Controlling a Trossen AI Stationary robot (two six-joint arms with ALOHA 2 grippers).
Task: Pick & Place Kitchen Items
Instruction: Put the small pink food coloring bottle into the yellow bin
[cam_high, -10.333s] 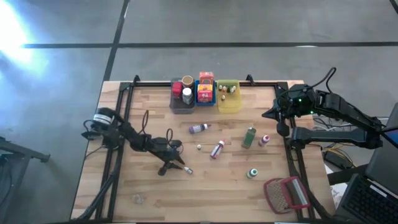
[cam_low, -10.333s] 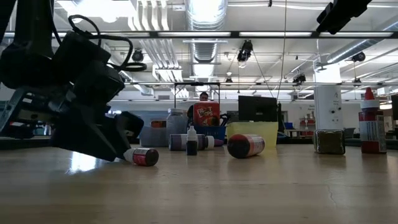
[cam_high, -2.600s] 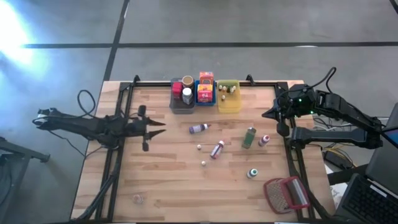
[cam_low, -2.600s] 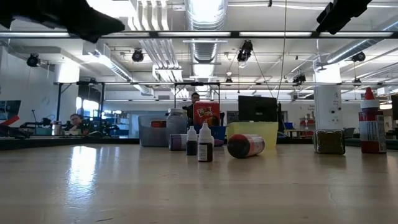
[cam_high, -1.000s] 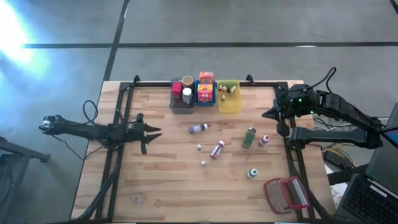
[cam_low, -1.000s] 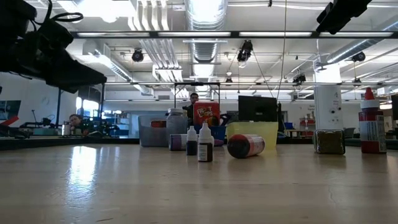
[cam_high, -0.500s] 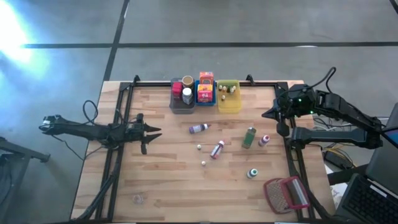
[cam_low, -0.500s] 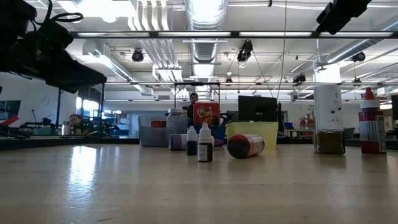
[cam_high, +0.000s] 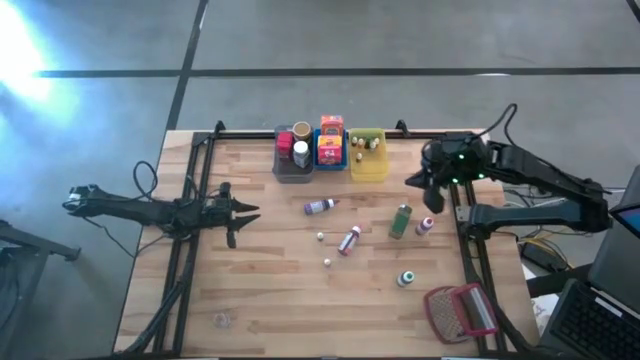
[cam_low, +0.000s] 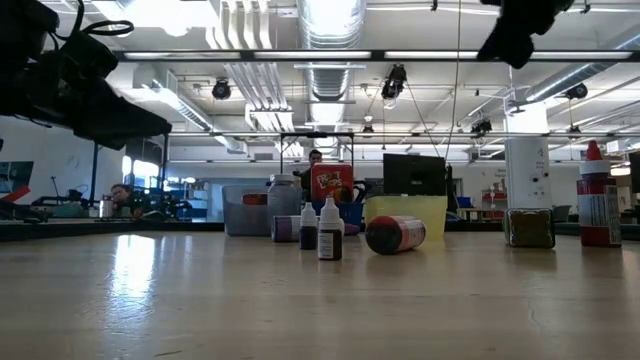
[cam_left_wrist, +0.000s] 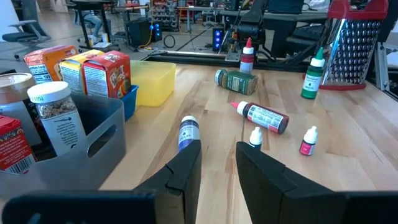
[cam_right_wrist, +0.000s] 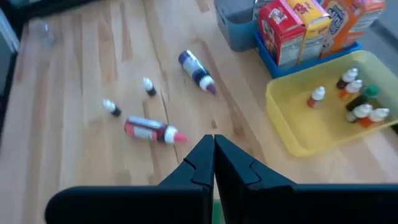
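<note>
Several kitchen items are loose on the wooden table: a purple bottle (cam_high: 320, 206) and a red bottle (cam_high: 349, 240) lying on their sides, a green bottle (cam_high: 401, 220), a red-capped bottle (cam_high: 427, 225), a green-capped bottle (cam_high: 406, 278) and two tiny bottles (cam_high: 320, 237), both standing upright (cam_low: 329, 229). My left gripper (cam_high: 250, 212) hovers at the table's left edge, open (cam_left_wrist: 217, 152), with nothing between its fingers. My right gripper (cam_high: 412, 184) is raised over the table's far right, shut (cam_right_wrist: 214, 140) and holding nothing, with the red bottle (cam_right_wrist: 152, 130) ahead of it.
At the far edge stand a grey bin (cam_high: 293, 160) with jars, a blue bin (cam_high: 331, 150) with boxes and a yellow bin (cam_high: 367, 155) with tiny bottles. A red-framed grater (cam_high: 460, 312) lies at the near right corner. Black rails border the table's left and right sides.
My right gripper has moved toward the table's left edge, out over the tabletop, and has rolled somewhat about its own axis. It has stayed shut.
</note>
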